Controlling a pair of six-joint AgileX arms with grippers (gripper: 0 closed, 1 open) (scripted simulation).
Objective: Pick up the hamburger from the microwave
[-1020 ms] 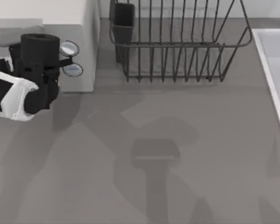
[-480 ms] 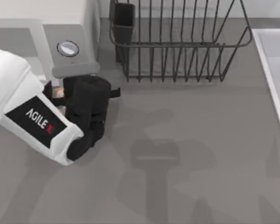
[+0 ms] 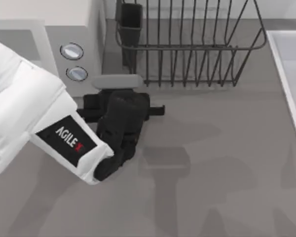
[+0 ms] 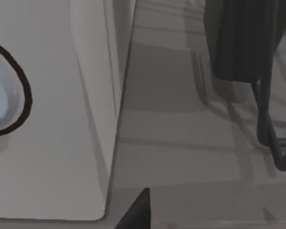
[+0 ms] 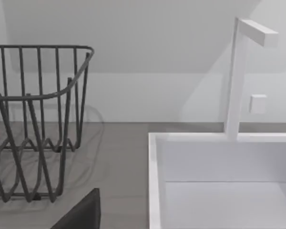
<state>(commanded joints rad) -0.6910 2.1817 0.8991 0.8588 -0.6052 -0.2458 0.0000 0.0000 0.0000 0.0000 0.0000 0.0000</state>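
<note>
The white microwave (image 3: 64,19) stands at the table's back left, its two round knobs (image 3: 72,51) on the panel facing me. My left gripper (image 3: 121,101) hangs just in front of the microwave's right corner, between it and the dish rack, under the white AgileX forearm. In the left wrist view the microwave's side (image 4: 52,143) and one knob (image 4: 0,95) are very close, and one dark fingertip (image 4: 138,212) shows. The hamburger is hidden. One dark fingertip (image 5: 81,212) of my right gripper pokes into the right wrist view.
A dark wire dish rack (image 3: 187,49) with a black cutlery holder (image 3: 129,22) stands at the back centre, close to the left gripper. A white sink (image 3: 291,64) lies along the right edge, with its faucet (image 5: 238,76) behind. Open grey tabletop lies in front.
My left arm has swung right and forward, from in front of the microwave's opening to past its right corner. Both knobs show again. A small orange patch seen beside the gripper half a second ago is now covered.
</note>
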